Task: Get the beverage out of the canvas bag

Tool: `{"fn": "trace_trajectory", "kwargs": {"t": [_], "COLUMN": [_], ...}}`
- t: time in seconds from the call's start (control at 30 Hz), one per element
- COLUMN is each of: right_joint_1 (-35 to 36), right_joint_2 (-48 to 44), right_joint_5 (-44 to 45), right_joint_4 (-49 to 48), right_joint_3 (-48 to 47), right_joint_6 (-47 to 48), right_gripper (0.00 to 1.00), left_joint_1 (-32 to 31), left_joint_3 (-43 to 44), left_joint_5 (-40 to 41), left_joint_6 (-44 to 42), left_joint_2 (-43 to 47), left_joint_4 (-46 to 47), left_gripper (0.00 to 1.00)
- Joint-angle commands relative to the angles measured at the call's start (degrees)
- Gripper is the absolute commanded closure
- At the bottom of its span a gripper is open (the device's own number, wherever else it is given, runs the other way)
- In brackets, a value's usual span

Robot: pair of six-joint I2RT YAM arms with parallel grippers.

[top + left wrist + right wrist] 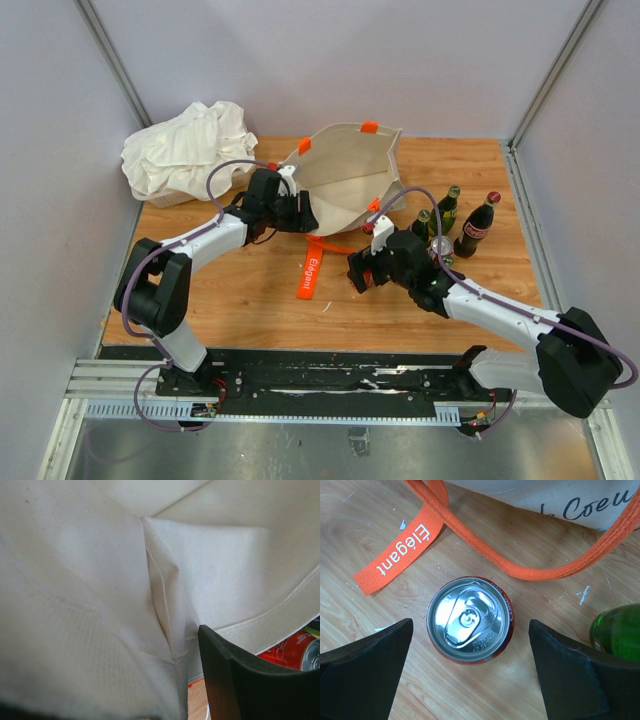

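The beige canvas bag point(345, 180) lies open at mid-table, its orange strap point(310, 272) trailing toward me. A red beverage can point(469, 621) stands upright on the wood outside the bag, beside the strap point(400, 555) and the bag's printed side point(560, 500). My right gripper point(471, 621) hovers over the can, jaws wide open on either side, not touching; in the top view the gripper point(366, 264) hides the can. My left gripper point(303, 212) is at the bag's near rim. Its right finger point(245, 680) stands apart from the fabric point(100, 580), which covers the other finger. The can point(295, 652) shows past the rim.
Three glass bottles stand right of the bag: two green point(447, 208) point(424, 223) and a dark cola bottle point(478, 225). One green bottle point(620, 635) is close to my right finger. A white cloth bundle point(185, 148) lies at the back left. Walls enclose the table.
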State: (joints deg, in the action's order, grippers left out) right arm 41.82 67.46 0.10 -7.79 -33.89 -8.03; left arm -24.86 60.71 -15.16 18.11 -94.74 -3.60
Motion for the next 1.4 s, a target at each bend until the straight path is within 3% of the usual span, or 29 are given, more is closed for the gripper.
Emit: {"fn": "trace_trajectory", "kwargs": {"t": [0.0,0.33,0.7,0.9,1.07,1.27,1.37], "right_joint_1": [1.1,5.4,3.5,-11.5,-29.1,-45.7,-54.9], "right_joint_2": [-2.9,-3.6,-10.1,-16.1,-20.0,-21.9,-21.2], "right_joint_5": [2.0,2.8,19.4,20.2,15.2,15.0,9.8], "right_joint_4": [4.5,10.3,13.9,17.5,21.1,24.6,25.9], "right_joint_3": [-2.5,-12.8,-22.1,-23.4,-23.2,-23.0,-22.6], "right_joint_6": [1.9,6.7,10.5,7.8,2.2,-3.5,-7.5], "right_gripper": [0.01,0.01,0.02,0.02,0.02,0.02,0.02], "left_joint_1": [0.1,0.1,0.1,0.1,0.1,0.1,0.1], "left_joint_3": [-0.8,-0.8,-0.6,2.9,-0.3,-2.9,-4.1], "left_joint_5": [-1.0,0.9,2.0,6.4,7.7,18.2,24.7], "left_joint_6": [-0.4,-0.8,-1.2,-3.0,-4.7,-4.8,-5.4], "left_joint_2": [3.4,7.4,16.0,19.7,26.1,32.6,34.8], "left_joint_4": [-1.2,-2.9,-6.4,-14.2,-12.1,-12.3,-13.6], "left_gripper": [0.33,0.01,0.00,0.00,0.00,0.00,0.00]}}
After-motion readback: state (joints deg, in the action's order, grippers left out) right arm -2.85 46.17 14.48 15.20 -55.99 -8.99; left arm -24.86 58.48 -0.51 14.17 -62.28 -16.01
